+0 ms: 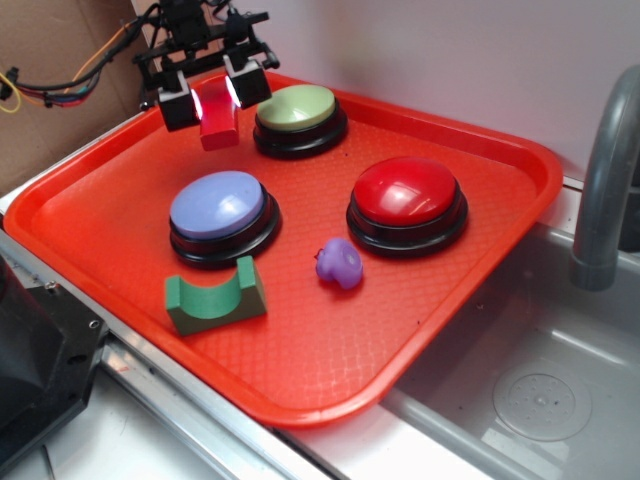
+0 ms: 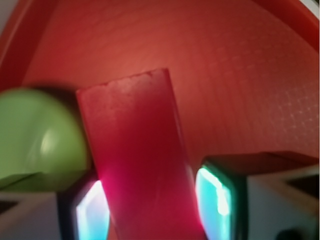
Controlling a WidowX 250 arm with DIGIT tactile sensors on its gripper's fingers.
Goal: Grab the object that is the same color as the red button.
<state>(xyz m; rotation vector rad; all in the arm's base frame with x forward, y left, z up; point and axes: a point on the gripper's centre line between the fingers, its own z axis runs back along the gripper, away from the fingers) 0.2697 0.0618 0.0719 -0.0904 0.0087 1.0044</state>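
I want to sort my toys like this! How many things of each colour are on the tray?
Red: 2, the red button and the red block held in the gripper
Green: 2, the pale green button and the green arch block
Purple or lilac: 2, the lilac button and the small purple toy
Total: 6

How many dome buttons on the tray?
3. Pale green button at the back beside the gripper, lilac-blue button front left, red button on the right. None looks hidden.
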